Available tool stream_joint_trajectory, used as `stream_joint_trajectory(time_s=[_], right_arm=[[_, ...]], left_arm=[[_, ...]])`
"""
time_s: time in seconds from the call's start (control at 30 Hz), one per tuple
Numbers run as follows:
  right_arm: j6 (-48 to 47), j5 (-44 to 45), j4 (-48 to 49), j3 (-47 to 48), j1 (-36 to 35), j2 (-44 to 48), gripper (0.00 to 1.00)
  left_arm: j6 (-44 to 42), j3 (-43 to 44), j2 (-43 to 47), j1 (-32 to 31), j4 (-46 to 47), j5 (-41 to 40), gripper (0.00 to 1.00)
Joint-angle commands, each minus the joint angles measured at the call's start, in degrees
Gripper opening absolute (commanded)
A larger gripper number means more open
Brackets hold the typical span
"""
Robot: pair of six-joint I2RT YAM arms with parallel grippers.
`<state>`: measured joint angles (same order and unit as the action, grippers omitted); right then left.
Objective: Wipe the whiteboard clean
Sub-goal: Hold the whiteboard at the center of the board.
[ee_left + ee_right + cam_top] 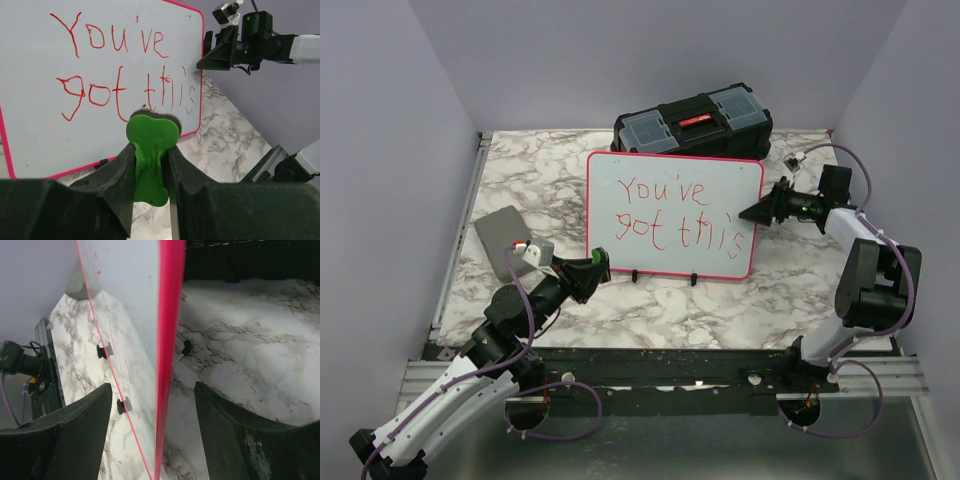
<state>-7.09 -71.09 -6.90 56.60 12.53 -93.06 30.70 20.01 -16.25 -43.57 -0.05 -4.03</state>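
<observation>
Over by the table's [720, 300] left edge a small grey pad [498, 240] lay flat, nothing touching it. Just right of it, the left gripper [595, 272] was pointed at the lower left corner of the whiteboard [675, 215]. Its jaws were pinched tight on a green piece [151, 135] with a dark backing, most likely the eraser. From the left wrist camera that piece sat low in front of the board and near it. Whether it touched the surface could not be told.

The whiteboard stood upright on its small black feet in the middle of the table, with the black toolbox [692, 125] behind it at the far edge. The red writing [120, 70] was all there, "You've got this", every letter sharp, with no smear or wiped patch to be seen.

On to the right: the right gripper [752, 212] was at the board's right edge. Its wrist view showed the jaws apart with the pink-red rim [167, 340] between them and a gap on each side, so nothing was held.

Judged from that, the erasing proper had not begun. The eraser was in hand and the board looked about to be steadied, and every stroke was left to wipe.
</observation>
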Motion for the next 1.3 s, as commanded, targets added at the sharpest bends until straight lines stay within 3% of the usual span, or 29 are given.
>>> stream_joint_trajectory(time_s=[0.0,0.23,0.5,0.67,0.87,1.03,1.1,1.27], right_arm=[[0.47,-0.52,-0.96,3.33,-0.41,-3.55,0.64],[-0.83,-6.05,-3.01,5.29,-0.6,-7.91,0.34],[-8.15,-9.71,-11.07,7.27,-0.79,-8.16,0.3],[-9.9,-9.87,-12.88,7.52,-0.83,-6.75,0.12],[-10.9,-9.2,-13.17,6.9,-0.84,-5.09,0.01],[-13.02,-10.77,-14.64,6.72,-0.84,-4.21,0.01],[-15.31,-10.65,-17.1,7.43,-0.83,-4.14,0.01],[-21.14,-10.47,-23.71,9.13,-0.8,-4.57,0.01]], left_arm=[[0.63,0.85,0.02,0.24,-0.95,0.78,0.0],[1.55,0.33,0.14,0.24,-0.44,1.0,0.0],[2.34,0.1,-3.62,0.48,3.44,-2.31,0.0],[0.53,4.36,-14.58,4.29,7.28,-3.85,0.0],[-4.17,10.51,-31.27,9.81,17.58,2.77,0.0],[-14.15,13.05,-41.48,11.61,30.15,6.54,0.0],[-14.53,14.24,-45.3,13.67,34.09,10.54,0.0],[-15.6,17.16,-52.91,16.04,39.01,11.84,0.0]])
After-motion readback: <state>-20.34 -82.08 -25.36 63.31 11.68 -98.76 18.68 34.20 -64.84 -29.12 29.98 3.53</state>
